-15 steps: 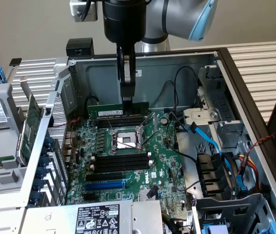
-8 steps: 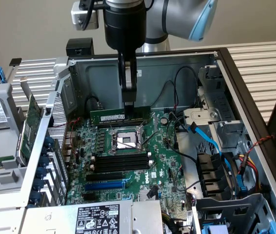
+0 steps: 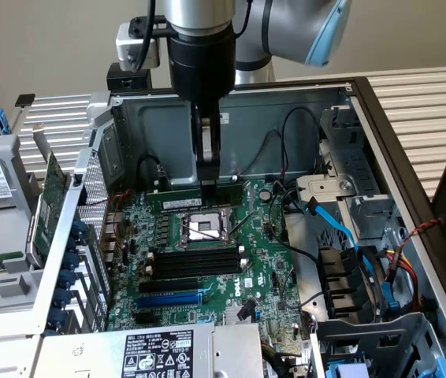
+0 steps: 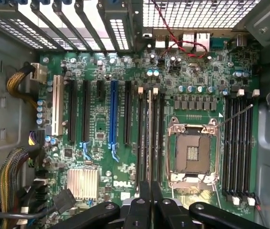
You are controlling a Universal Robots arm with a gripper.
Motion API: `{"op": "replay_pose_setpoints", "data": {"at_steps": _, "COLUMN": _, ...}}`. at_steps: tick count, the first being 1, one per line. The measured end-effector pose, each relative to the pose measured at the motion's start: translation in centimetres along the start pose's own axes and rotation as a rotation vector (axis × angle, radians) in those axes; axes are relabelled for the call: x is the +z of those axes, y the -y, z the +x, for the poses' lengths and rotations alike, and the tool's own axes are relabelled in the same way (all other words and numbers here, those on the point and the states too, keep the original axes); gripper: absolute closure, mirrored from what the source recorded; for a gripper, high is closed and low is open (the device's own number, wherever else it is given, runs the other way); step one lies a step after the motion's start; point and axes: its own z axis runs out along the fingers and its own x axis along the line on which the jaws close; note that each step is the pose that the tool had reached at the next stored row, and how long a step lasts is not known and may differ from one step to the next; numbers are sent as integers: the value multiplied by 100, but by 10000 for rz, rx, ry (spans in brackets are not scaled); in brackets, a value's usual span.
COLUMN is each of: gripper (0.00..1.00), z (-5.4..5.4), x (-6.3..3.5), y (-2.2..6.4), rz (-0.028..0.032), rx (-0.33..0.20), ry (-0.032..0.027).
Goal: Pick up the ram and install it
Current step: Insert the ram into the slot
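Currently, one gripper (image 3: 207,185) hangs vertically inside the open computer case (image 3: 317,98), its fingers closed on the one ram (image 3: 227,186). In the exterior view the ram is level above the motherboard (image 3: 207,307), appearing on the far side of the CPU socket (image 3: 205,228) and just beside it. In the wrist view the ram (image 4: 149,133) appears edge-on, running out from between the gripper (image 4: 149,187) fingers in line with the black memory slots next to the socket. It is held above the slots and is not yet seated.

Component count:
- One CPU socket, empty, with a metal frame.
- One bank of black memory slots (image 3: 195,264) on the near side of the socket, all empty.
- One blue expansion slot (image 4: 112,112) and one white expansion slot (image 4: 56,105), with black slots between and beside them.
- One finned heatsink (image 4: 82,183).

Surroundings:
- A blue cable (image 3: 341,228) and black cables lie towards the exterior view's right, well apart from the gripper.
- A red and black wire (image 4: 182,47) loops near the rear ports.
- One green expansion card (image 3: 46,205) stands outside the case at the exterior view's left.
- The case rests on a slatted worktop (image 3: 416,94).
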Motion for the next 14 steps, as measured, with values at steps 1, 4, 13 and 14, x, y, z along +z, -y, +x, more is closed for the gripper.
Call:
{"op": "replay_pose_setpoints", "data": {"at_steps": 1, "gripper": 88, "z": 3, "x": 18, "y": 0, "rz": 2, "rx": 12, "ry": 0}}
{"op": "replay_pose_setpoints", "data": {"at_steps": 4, "gripper": 88, "z": 9, "x": 72, "y": 0, "rz": 4, "rx": 51, "ry": 2}}
{"op": "replay_pose_setpoints", "data": {"at_steps": 13, "gripper": 88, "z": 42, "x": 194, "y": 0, "rz": 2, "rx": 119, "ry": 167}}
{"op": "replay_pose_setpoints", "data": {"at_steps": 14, "gripper": 88, "z": 47, "x": 206, "y": 1, "rz": 2, "rx": 120, "ry": 167}}
